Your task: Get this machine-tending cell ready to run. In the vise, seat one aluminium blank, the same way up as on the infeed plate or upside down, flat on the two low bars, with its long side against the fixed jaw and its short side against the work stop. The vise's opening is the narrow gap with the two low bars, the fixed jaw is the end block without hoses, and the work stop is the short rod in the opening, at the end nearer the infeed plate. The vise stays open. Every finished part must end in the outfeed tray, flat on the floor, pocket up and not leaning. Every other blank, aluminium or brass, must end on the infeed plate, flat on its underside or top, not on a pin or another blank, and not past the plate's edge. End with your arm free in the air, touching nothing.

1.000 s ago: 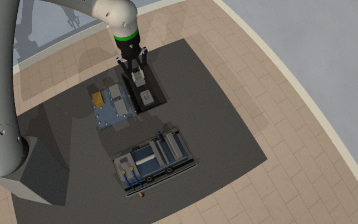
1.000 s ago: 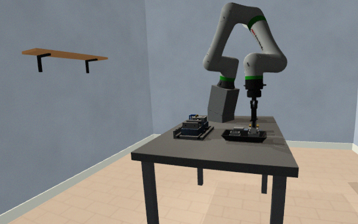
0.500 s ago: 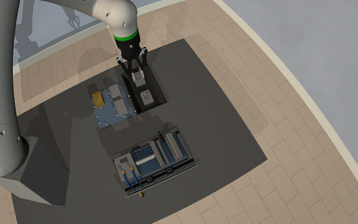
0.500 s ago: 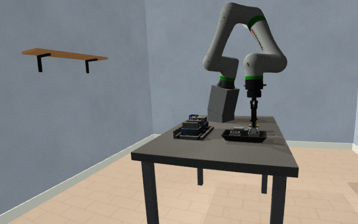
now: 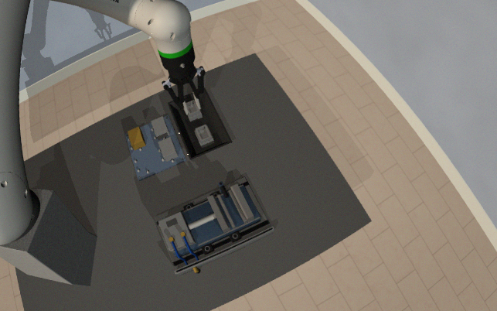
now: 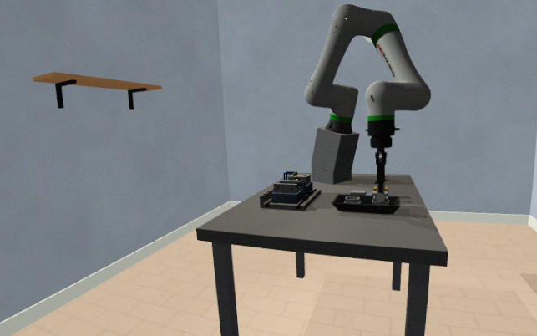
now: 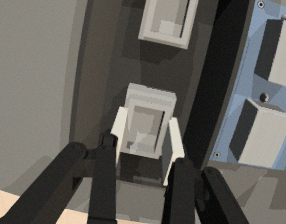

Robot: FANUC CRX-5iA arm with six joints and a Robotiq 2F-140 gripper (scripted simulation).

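Claw (image 7: 143, 145) clenched on one finished part (image 7: 146, 129), pads bearing on its two opposite long flanks, pocket facing up. Held part located inside the outfeed tray (image 5: 219, 128), at the tray end farther from the vise (image 5: 213, 222); contact with the tray floor cannot be told from these views. Second finished part (image 5: 204, 135) lying flat in the same tray, pocket up, at the end nearer the vise, apart from the held one. Finished parts counted: two. Infeed plate (image 5: 148, 162) set just beside the tray, on the side toward the arm's pedestal, carrying two aluminium blanks (image 5: 160, 127) (image 5: 168, 148) along the tray-side edge and one brass blank (image 5: 136, 138) at the far edge. Blanks counted: three. Vise opening seen with no blank between the two low bars; seating step judged not yet done. Handling judgement: machined metal blocks, rigid, not fragile, moderately heavy for their bulk, with smooth faces likely to slip under a shallow pinch. Recommended hold: across the narrow width, on the parallel long flanks, centred along the length, pads well down the sides and clear of the thin pocket walls. Release only once flat on the tray floor, to avoid leaning. All items resting on one dark worktop (image 6: 325, 234).
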